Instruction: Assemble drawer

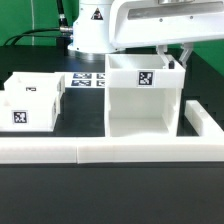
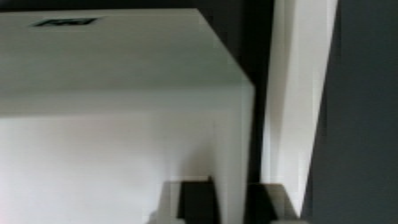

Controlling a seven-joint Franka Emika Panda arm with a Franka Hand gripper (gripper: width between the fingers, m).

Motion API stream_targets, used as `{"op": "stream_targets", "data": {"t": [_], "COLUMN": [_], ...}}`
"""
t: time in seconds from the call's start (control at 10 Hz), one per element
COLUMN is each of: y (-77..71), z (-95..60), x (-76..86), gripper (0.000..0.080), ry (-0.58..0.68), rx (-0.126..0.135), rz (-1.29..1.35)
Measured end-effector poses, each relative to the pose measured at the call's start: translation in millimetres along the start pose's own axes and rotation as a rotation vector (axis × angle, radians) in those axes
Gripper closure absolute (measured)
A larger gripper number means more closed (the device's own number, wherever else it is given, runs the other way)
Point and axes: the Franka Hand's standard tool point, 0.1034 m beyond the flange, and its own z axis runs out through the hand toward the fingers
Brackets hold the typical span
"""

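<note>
The casing [image 1: 143, 110] stands upright right of centre on the table [image 1: 85, 118], its top open. Inside show only its white walls, with a tag on the outside. Both trays sit outside it at the left, touching each other: the far tray [image 1: 55, 92] and the near tray [image 1: 24, 108]. A wall strip [image 1: 100, 151] runs along the near side and turns up the right. The marker board [image 1: 90, 78] lies far behind.

The gripper [image 1: 175, 62] [image 2: 235, 203] is at the casing's right wall. In the wrist view its dark fingers [image 2: 189, 205] stand either side of a white casing wall. They pinch it.
</note>
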Motion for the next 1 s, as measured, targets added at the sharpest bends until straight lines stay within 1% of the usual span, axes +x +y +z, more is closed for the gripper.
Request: {"op": "stream_targets", "data": {"t": [0.3, 0.6, 0.8, 0.9, 1.0], "y": [-0.4, -3.1, -4.7, -5.0, -5.0], "z": [-1.0, -2.7, -3.0, -0.9, 0.2], "x": [0.6, 3.6, 6.5, 13.4, 21.6], "gripper": [0.0760, 0.0760, 0.0760, 0.0757, 0.0757], "ry": [0.002, 0.016, 0.025, 0.035, 0.038], "rx": [0.001, 0.010, 0.022, 0.033, 0.038], "rz": [0.020, 0.161, 0.288, 0.402, 0.478]}}
